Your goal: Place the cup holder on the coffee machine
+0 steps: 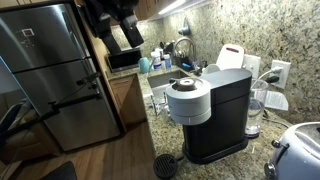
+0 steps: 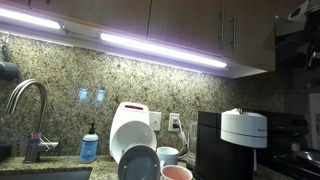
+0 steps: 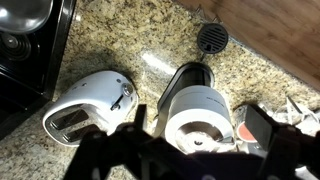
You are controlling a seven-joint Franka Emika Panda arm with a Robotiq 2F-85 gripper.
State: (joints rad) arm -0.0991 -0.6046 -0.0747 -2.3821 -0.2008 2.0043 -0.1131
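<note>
The round, perforated black cup holder (image 3: 212, 38) lies on the speckled granite bench (image 3: 130, 40) near the boxy, silver-headed coffee machine (image 3: 195, 110); the end effector (image 3: 198, 128) gapes wide, empty.

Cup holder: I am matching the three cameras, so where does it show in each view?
In an exterior view: cup holder at bottom centre, in front of the coffee machine.
In an exterior view: not in it; coffee machine stands at right.
Wrist view: cup holder at top right.
Shared landmark: the coffee machine.
</note>
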